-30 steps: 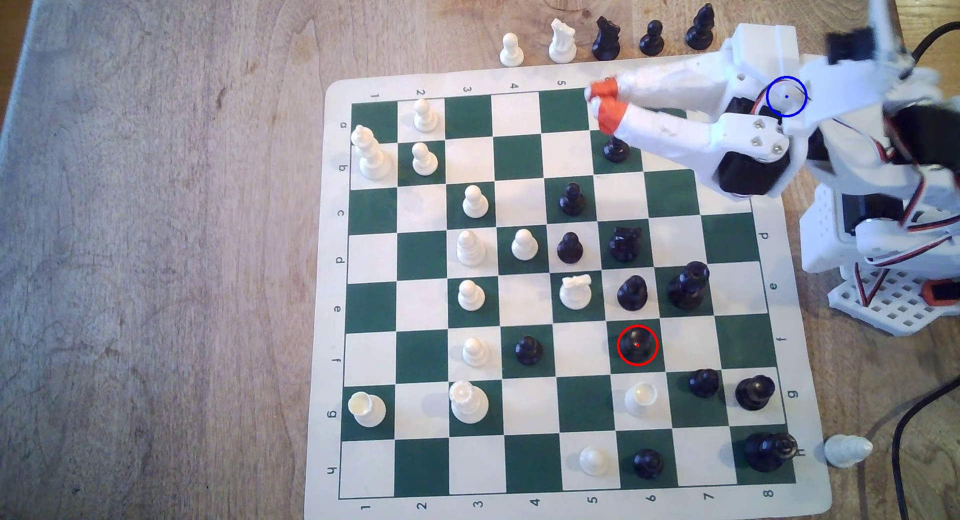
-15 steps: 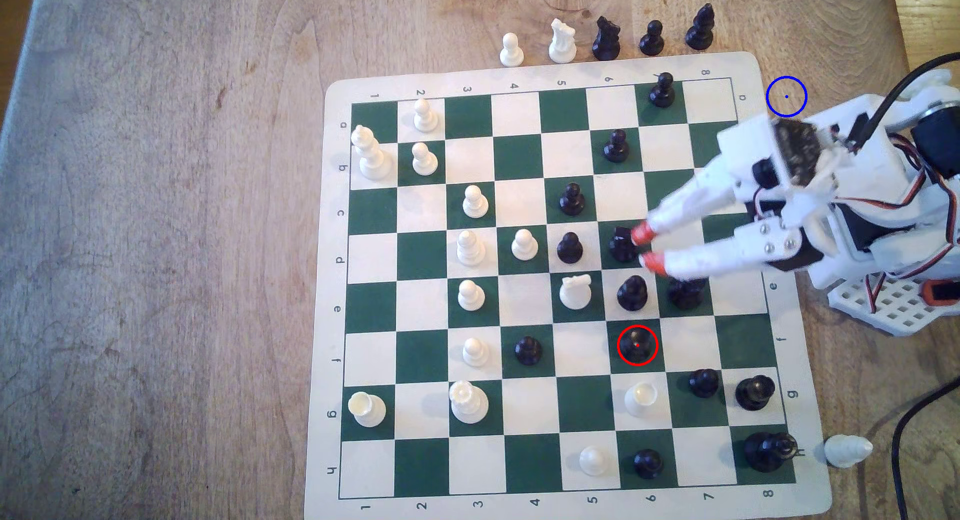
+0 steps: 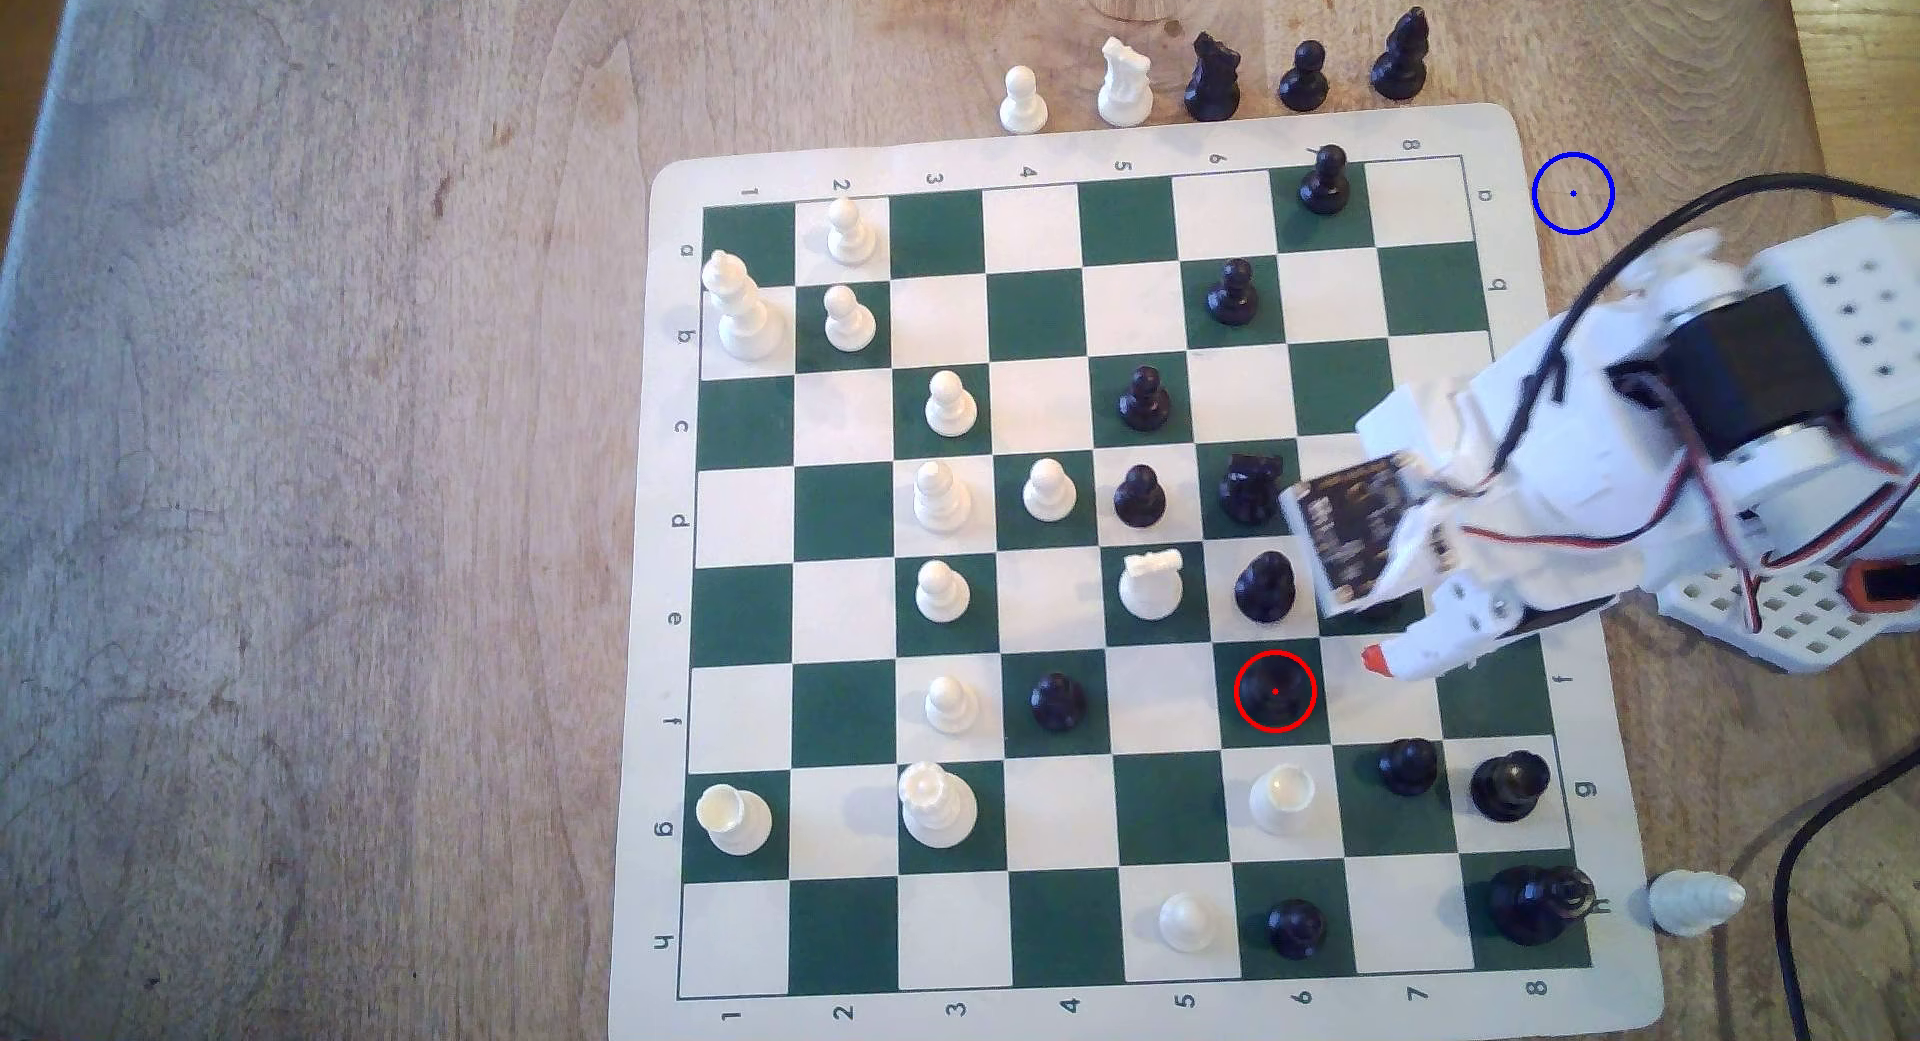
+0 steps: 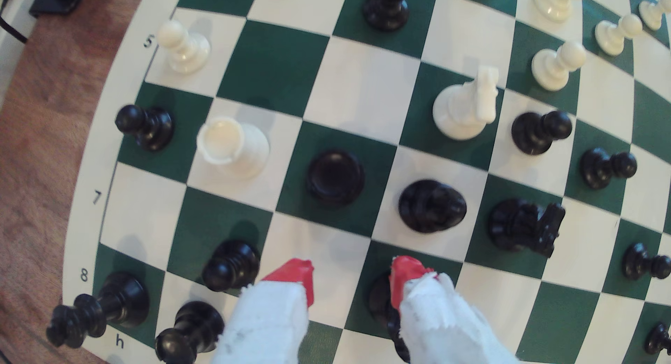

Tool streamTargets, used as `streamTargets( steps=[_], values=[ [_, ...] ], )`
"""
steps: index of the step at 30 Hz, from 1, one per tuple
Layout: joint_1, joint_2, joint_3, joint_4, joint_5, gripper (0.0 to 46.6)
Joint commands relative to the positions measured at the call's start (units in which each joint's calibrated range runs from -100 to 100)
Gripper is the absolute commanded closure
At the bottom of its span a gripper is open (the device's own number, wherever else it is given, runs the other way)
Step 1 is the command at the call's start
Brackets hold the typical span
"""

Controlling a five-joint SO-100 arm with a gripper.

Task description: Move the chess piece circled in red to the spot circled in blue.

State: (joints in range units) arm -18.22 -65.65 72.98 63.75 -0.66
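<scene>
The chess piece circled in red [image 3: 1275, 691] is a black rook on a green square in row f, column 6. In the wrist view the rook [image 4: 334, 177] is seen from above, a short way ahead of my fingertips. My gripper [image 3: 1374, 659] hangs about one square towards the exterior view's right of the rook. It is open [image 4: 348, 277], and board and part of a black piece show between its red-tipped fingers [image 4: 290, 277]. The spot circled in blue [image 3: 1573, 193] is bare wood off the board's far right corner in the exterior view.
A white rook [image 3: 1283, 797] and a black bishop [image 3: 1264, 584] stand on the squares beside the black rook. A black piece [image 4: 379, 302] is partly hidden behind one finger. Taken pieces [image 3: 1210, 75] line the table beyond the chessboard [image 3: 665, 584]. A black cable [image 3: 1797, 875] runs at the right.
My arm has swung from the far rows of the board down to row f, tipping the wrist over so that the gripper points down beside the circled rook. No piece has moved.
</scene>
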Motion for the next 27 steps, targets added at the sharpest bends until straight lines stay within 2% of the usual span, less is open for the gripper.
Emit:
streamTargets(
  steps=[1,16,27],
  values=[
    [-0.99,2.74,-3.98,-2.81,-0.34,34.7],
    [-2.32,17.51,-4.98,-14.11,-0.88,35.6],
    [-1.69,21.0,-6.34,-18.7,-1.07,34.7]
  ],
)
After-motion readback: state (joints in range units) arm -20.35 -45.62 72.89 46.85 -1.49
